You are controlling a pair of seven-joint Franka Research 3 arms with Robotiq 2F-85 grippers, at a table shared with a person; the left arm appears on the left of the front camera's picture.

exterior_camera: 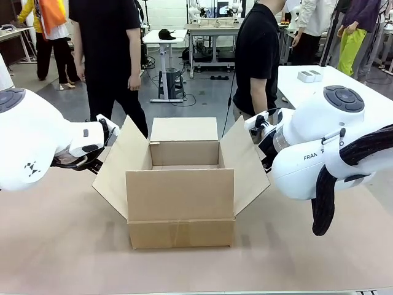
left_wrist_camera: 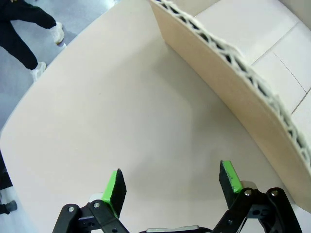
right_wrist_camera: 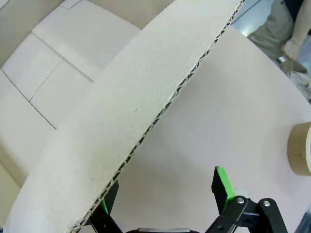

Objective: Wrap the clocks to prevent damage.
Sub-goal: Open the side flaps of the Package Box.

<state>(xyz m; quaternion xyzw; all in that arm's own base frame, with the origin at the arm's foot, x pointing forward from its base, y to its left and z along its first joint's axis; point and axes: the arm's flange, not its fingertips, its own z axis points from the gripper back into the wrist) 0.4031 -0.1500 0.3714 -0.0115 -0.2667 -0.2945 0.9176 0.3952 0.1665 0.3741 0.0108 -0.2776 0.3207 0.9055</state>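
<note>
Four flaps stand open on a cardboard box at the lower centre of the tan table. Beside its left flap, the left gripper hangs over bare tabletop, jaws wide apart and holding nothing. At the right flap, the right gripper is also spread, one finger hidden behind the corrugated edge. Farther right lies a roll of brown tape. A person in black stands beyond.

My left arm and right arm reach inward, low; both pairs of jaws stand wide apart.
</note>
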